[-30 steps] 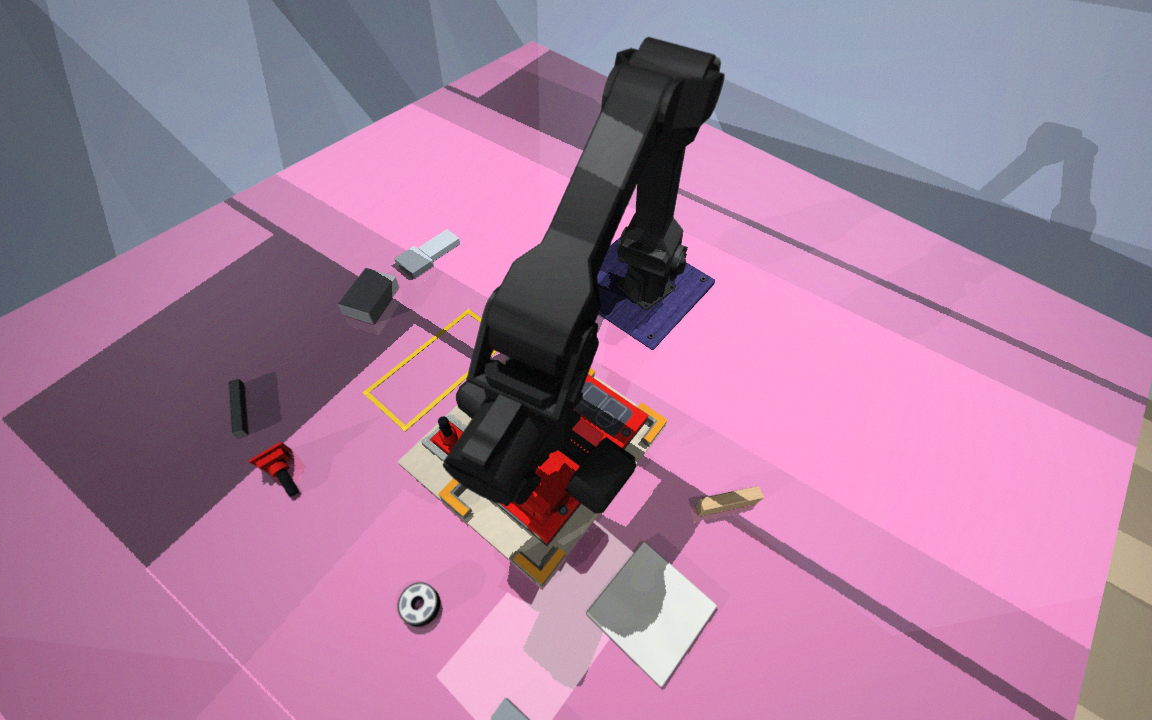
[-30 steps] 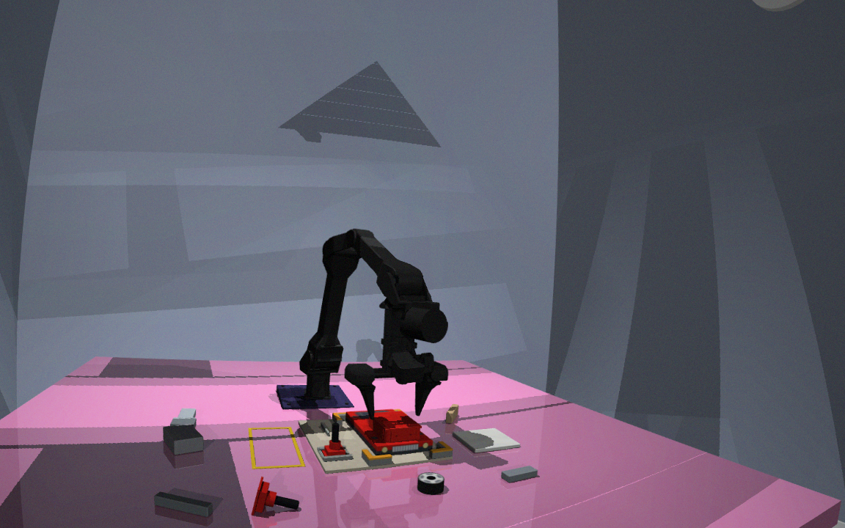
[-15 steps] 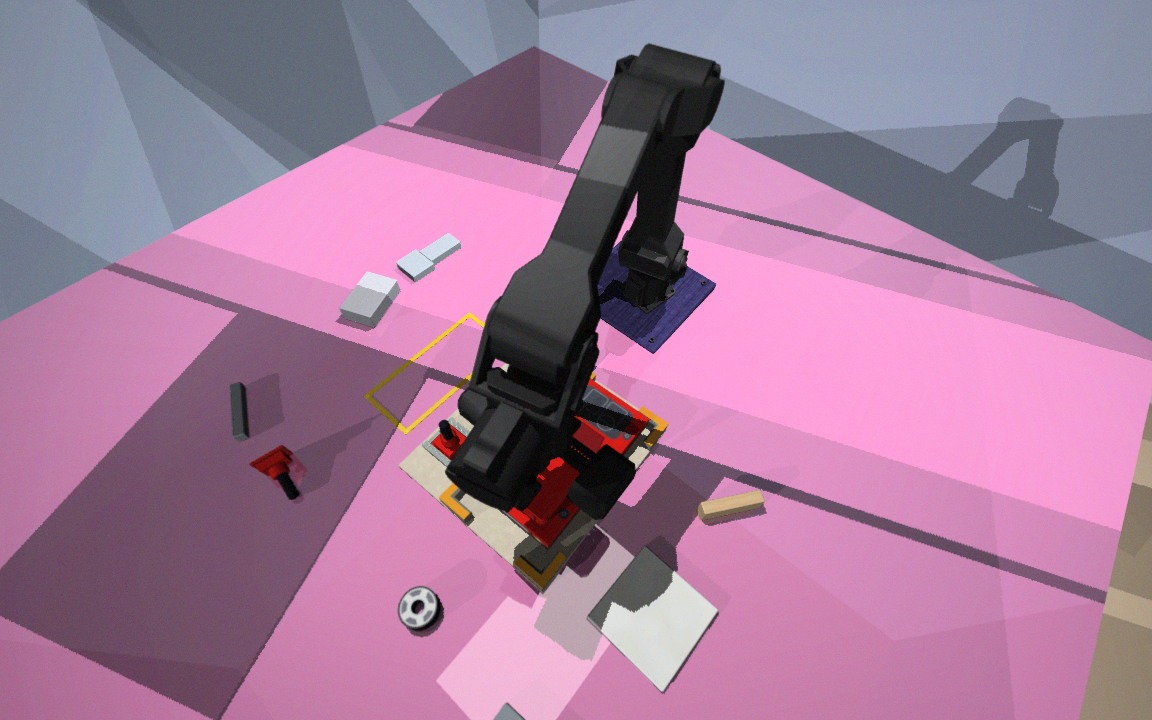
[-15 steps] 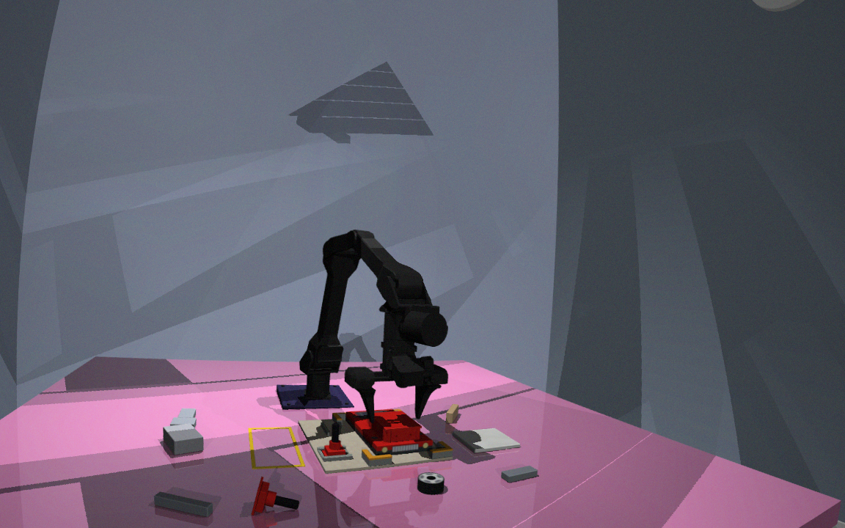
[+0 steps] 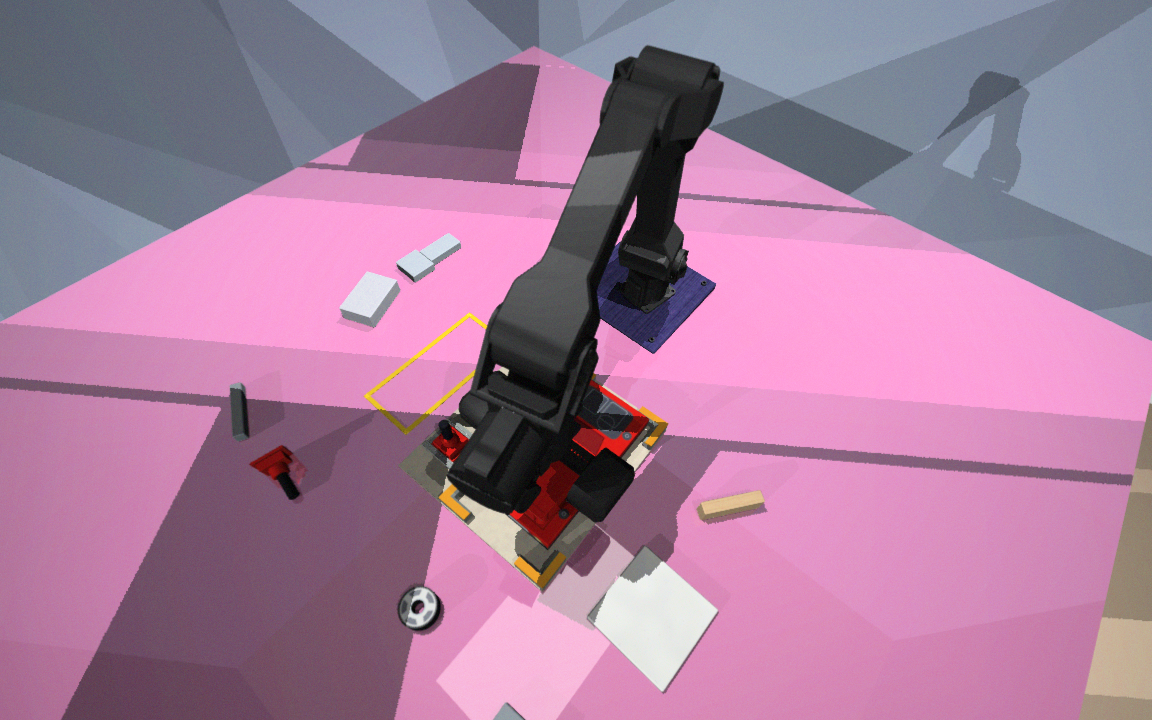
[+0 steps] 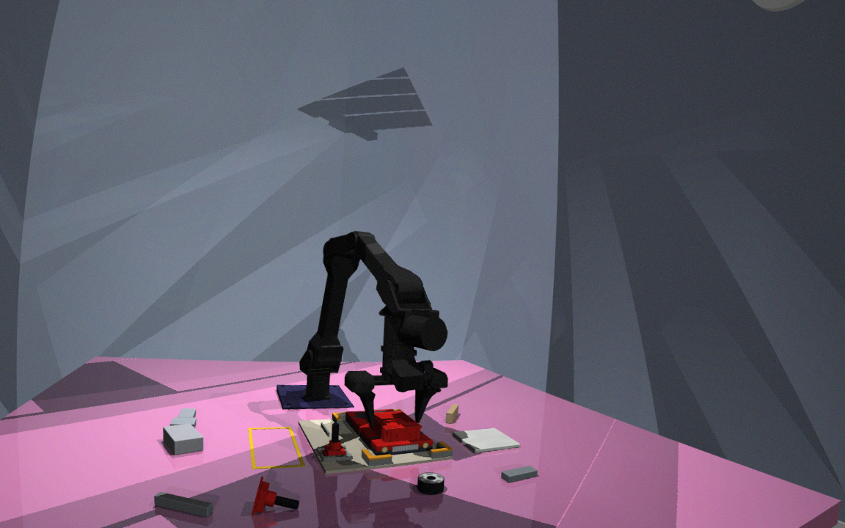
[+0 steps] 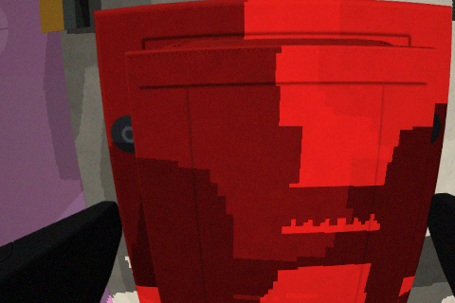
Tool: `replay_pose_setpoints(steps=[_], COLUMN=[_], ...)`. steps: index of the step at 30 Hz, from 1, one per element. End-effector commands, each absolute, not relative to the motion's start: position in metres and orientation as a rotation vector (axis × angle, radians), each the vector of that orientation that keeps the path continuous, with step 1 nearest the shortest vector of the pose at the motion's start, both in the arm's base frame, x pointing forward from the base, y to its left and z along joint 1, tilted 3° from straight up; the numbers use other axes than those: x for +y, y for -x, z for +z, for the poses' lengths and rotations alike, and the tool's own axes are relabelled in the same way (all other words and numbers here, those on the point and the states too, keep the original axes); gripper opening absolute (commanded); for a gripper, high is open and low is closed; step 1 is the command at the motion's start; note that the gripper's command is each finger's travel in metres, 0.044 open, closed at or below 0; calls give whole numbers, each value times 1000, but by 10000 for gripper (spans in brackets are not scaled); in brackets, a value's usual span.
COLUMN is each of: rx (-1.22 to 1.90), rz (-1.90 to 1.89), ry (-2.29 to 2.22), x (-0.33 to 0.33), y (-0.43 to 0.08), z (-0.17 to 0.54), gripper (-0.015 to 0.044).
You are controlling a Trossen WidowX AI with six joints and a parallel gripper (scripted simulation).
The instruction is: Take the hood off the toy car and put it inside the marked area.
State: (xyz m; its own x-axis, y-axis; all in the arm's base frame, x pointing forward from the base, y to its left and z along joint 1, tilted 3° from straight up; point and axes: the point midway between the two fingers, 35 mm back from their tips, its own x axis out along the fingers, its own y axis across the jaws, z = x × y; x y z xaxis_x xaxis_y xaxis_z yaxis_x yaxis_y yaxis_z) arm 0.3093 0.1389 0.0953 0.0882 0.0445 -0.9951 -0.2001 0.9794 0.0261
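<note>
The red toy car (image 5: 598, 438) (image 6: 354, 422) (image 7: 110, 57) stands on a pale board between orange corner pieces. Its hood (image 5: 555, 488) (image 6: 400, 430) (image 7: 237, 151), a raised red panel with thin grooves, sits on the car. My gripper (image 6: 395, 424) (image 7: 279, 217) is open and points down over the car, with one finger on each side of the hood and nothing held. In the top view the arm hides part of the car and the fingertips. The marked area (image 5: 417, 355) (image 6: 271, 427), a yellow outline on the pink table, lies beside the board; the arm covers part of it in the top view.
A red piece with a black peg (image 5: 448, 438) (image 6: 334, 448) stands on the board beside the car. Around lie a grey box (image 5: 370, 295) (image 6: 183, 441), a dark bar (image 5: 240, 411) (image 6: 183, 504), a wheel (image 6: 430, 487), a white plate (image 5: 656, 626) (image 6: 488, 440) and a wooden block (image 5: 730, 505).
</note>
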Motion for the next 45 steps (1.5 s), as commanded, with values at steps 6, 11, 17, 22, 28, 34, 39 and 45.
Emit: replay_pose_setpoints(steps=[6, 11, 17, 22, 28, 34, 39, 45], rx=[1479, 1479, 1473, 1473, 1473, 1473, 1473, 1473], rz=[176, 176, 181, 181, 181, 181, 181, 181], ry=[131, 131, 126, 126, 126, 126, 126, 126], x=[138, 138, 139, 139, 139, 139, 139, 139], y=[-308, -308, -310, -310, -309, -309, -309, -309], z=[88, 87, 90, 90, 91, 95, 98, 102], gripper=[440, 440, 322, 288, 170, 12, 0, 0])
